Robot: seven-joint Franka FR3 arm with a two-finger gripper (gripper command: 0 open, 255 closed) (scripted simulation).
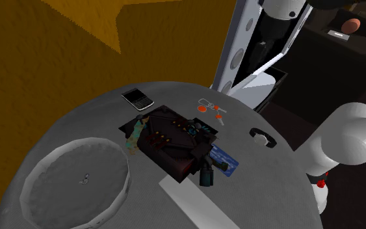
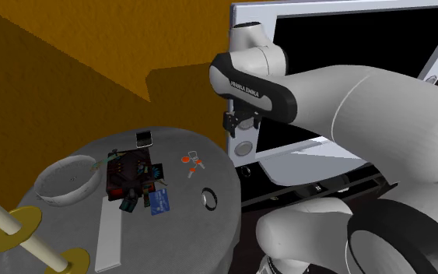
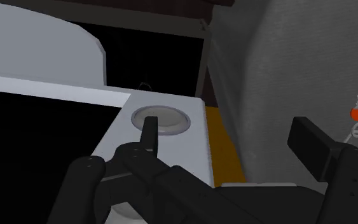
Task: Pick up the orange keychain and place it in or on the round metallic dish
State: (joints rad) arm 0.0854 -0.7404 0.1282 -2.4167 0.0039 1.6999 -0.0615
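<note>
Round grey bench (image 1: 110, 117) here: a dark phone (image 1: 138, 99) near the far rim, a black cluttered gadget (image 1: 171, 140) at centre, a blue card (image 1: 225, 159) at its corner, a white strip (image 1: 191, 203) just beside, and a small ring (image 1: 261, 136) apart. A white-framed screen (image 2: 326, 39) stands behind.

Round table (image 1: 279, 188) — contents as they lay in the shoulder view. Lower left: round dish (image 1: 58, 195) sat on the table. Centre: heap of small parts (image 1: 171, 138), just right of the dish. Above the heap lay a phone (image 1: 138, 99). Further right was the keychain (image 1: 210, 107), well apart from the dish. A card (image 1: 225, 159) touched the heap's lower right; a flat strip (image 1: 191, 205) lay below — a ring (image 1: 261, 136) at right.
</note>
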